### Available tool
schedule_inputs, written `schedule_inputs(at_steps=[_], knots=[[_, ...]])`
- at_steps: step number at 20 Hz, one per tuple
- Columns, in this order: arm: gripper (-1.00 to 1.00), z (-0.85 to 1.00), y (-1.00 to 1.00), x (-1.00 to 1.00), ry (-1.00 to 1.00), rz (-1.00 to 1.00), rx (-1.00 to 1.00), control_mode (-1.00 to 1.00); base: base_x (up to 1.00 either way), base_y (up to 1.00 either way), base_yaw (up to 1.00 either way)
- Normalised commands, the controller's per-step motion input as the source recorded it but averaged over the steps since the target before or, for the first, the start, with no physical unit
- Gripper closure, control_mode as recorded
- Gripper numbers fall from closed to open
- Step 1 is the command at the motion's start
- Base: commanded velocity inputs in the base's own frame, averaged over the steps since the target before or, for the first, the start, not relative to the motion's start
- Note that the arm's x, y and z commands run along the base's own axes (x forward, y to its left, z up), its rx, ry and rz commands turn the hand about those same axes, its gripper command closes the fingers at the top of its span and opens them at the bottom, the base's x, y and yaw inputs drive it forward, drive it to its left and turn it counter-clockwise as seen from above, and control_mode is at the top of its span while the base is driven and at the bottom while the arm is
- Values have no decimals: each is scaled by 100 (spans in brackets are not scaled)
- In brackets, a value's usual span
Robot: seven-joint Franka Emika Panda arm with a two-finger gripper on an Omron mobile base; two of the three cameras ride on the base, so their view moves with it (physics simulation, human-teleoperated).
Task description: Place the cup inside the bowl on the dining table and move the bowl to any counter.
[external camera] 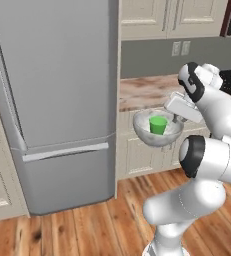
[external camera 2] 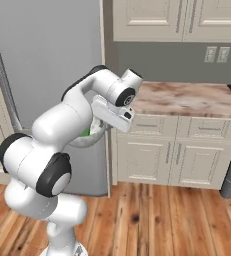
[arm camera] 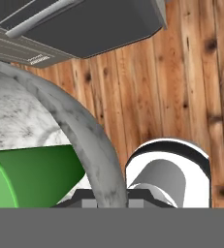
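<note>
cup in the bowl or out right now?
In. The green cup stands upright inside the bowl, which the hand carries by its rim in mid-air, short of the counter.

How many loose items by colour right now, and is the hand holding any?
Green: 1, the cup, sitting inside the bowl.
Speckled grey-white: 1, the bowl, held by its rim in the hand, in the air in front of the counter.
Total: 2
</note>
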Motion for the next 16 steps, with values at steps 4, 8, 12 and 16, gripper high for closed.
schedule_inputs(at_steps=[4, 8, 12, 16], knots=[[100, 0, 0, 0, 0, 0, 0, 100, 28, -46, 1], [100, 0, 0, 0, 0, 0, 0, 100, 34, -43, 1], [100, 0, 0, 0, 0, 0, 0, 100, 41, -45, 1], [100, 0, 0, 0, 0, 0, 0, 100, 41, -49, 0]])
